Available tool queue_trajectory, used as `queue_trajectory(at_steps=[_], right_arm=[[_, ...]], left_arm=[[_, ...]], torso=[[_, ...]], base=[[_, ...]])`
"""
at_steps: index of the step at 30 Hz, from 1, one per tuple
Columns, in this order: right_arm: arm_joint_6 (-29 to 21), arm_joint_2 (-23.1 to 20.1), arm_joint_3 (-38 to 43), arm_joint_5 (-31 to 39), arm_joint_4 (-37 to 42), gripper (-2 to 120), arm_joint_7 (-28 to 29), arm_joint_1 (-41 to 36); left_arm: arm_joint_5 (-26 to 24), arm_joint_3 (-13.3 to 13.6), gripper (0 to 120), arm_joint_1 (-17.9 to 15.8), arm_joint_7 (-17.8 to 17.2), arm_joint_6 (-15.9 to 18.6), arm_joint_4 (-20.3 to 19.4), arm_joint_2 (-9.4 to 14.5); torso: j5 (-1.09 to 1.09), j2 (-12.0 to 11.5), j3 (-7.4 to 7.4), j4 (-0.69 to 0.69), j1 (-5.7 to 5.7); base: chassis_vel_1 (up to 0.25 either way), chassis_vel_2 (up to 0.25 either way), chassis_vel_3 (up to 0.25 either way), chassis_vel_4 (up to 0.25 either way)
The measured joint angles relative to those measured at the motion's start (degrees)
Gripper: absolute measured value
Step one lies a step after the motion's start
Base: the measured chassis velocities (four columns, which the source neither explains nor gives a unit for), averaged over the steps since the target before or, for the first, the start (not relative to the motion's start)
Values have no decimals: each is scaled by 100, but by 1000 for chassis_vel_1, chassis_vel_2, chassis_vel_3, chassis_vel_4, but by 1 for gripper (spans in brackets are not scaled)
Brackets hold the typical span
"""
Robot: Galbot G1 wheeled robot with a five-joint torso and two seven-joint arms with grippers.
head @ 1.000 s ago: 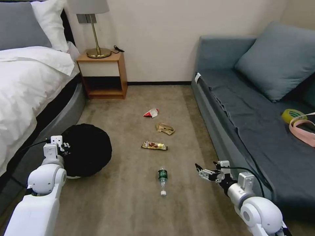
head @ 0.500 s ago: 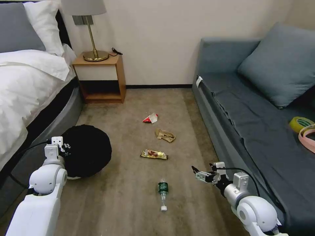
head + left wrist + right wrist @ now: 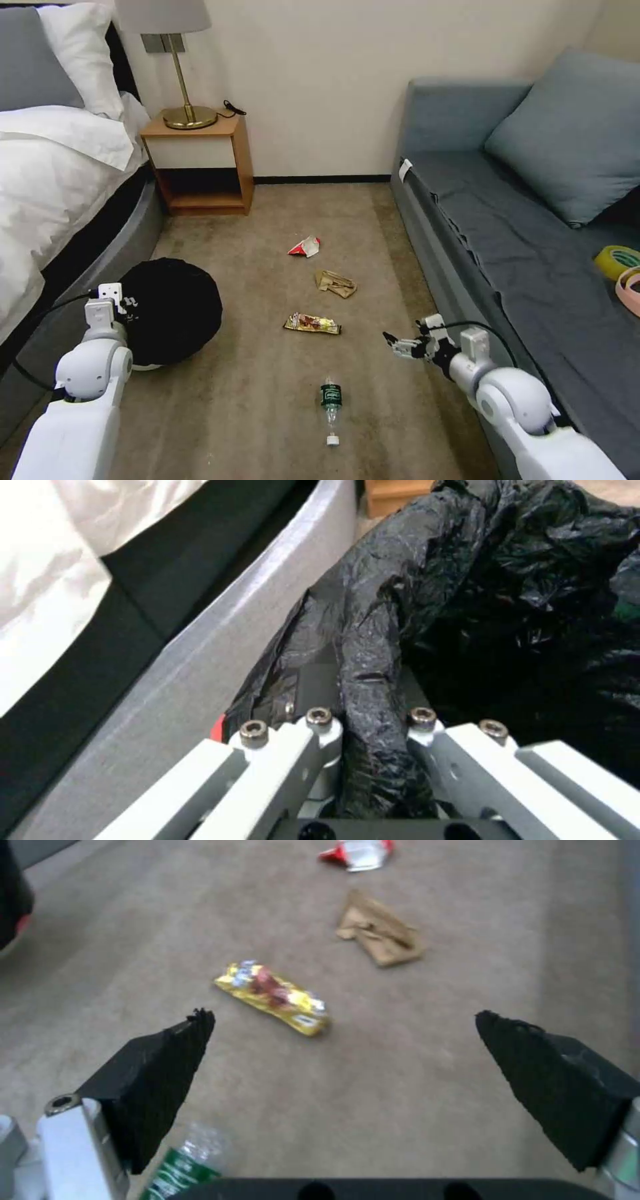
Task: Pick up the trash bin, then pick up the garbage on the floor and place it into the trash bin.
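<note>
The left gripper (image 3: 363,730) is clamping the trash bin (image 3: 175,310) rim (bag slippery, light) beside the bed (image 3: 60,200); the right gripper (image 3: 347,1065) is hanging wide open – bottle (image 3: 331,399) is lying nearby, probably best taken at the middle.

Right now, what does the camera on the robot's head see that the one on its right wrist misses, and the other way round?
Head view alone: the bed, nightstand, sofa, and the left gripper clamped on the trash bin.

Right wrist view alone: a close look between the right gripper's wide-open black fingers.

Both: the gold snack wrapper, tan paper, red-and-white wrapper and green-labelled bottle on the carpet.
</note>
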Motion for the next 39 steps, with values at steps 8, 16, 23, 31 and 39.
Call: queue_trajectory(at_steps=[8,16,23,31,39], right_arm=[[-116,125,-1043,92,-657,100,35,978],[-418,299,-1685,297,-1191,100,129,1469],[-790,223,-2072,575,-1345,100,174,1624],[-1063,155,-3042,826,-1979,100,192,2198],[-1083,393,-3545,754,-2424,100,145,2422]], left_arm=[[5,-181,4,122,2,-21,-46,-31],[-2,-281,4,386,35,-99,-211,-57],[-6,-294,4,487,59,-170,-239,-64],[70,-236,4,491,87,-208,-240,-141],[170,-178,4,505,109,-275,-227,-224]], torso=[[0,0,0,0,0],[0,0,0,0,0],[0,0,0,-1,0],[0,0,0,-1,0],[0,0,0,-1,0]], base=[[0,0,0,0],[0,0,0,0],[0,0,0,0],[0,0,0,0],[0,0,0,0]])
